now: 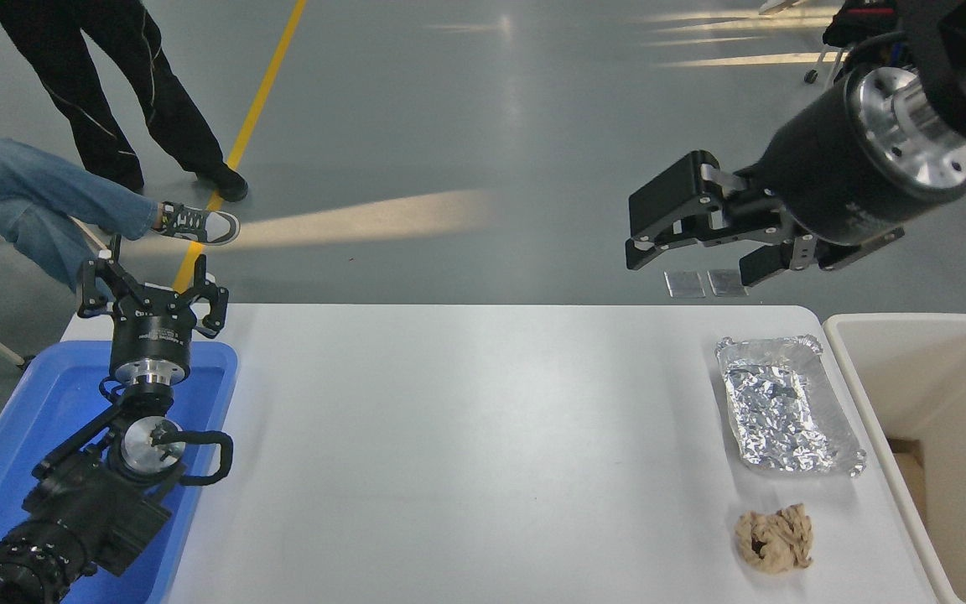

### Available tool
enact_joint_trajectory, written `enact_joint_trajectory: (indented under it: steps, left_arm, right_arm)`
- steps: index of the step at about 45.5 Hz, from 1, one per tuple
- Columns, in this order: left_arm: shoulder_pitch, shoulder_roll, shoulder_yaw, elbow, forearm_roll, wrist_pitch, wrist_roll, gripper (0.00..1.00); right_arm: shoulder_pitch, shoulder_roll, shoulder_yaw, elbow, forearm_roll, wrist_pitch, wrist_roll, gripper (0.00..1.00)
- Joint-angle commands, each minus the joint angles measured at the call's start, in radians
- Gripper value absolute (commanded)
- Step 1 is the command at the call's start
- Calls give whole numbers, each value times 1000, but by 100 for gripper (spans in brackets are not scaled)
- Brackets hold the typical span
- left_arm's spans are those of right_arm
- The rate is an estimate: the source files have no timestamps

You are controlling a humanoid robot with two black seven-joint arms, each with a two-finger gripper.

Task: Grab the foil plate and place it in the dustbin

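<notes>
The right gripper [684, 243] hangs with fingers spread and empty above the table's [466, 436] far right corner, over the foil plate [787, 405] by the right edge beside the dustbin [869, 377]; it looks light, thin and easily crushed, best pinched at the rolled rim.

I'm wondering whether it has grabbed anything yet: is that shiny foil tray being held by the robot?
No, the foil tray lies flat on the white table, while the right end effector hangs empty above it.

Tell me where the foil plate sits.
In the head view the foil plate lies at the table's right end, beside the dustbin, with the paper wad nearer the robot.
</notes>
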Motion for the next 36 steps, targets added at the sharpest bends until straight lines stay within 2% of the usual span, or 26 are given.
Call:
enact_joint_trajectory:
  steps: [1,7,14,26,36]
  left_arm:
    - [0,0,0,-1,0,0,0,99]
    - [0,0,0,-1,0,0,0,99]
    - [0,0,0,-1,0,0,0,99]
    - [0,0,1,-1,0,0,0,99]
    - [0,1,3,-1,0,0,0,99]
  right_arm:
    - [-77,44,-15,5,-25,-2,-5,100]
    - [-281,46,-168,-61,-100,-277,-5,100]
    - [-525,34,-256,-130,-112,-490,-4,100]
    - [-910,-34,-243,-291,-122,-684,0,97]
    - [-1260,-64,-174,-556,-129,-797,4,97]
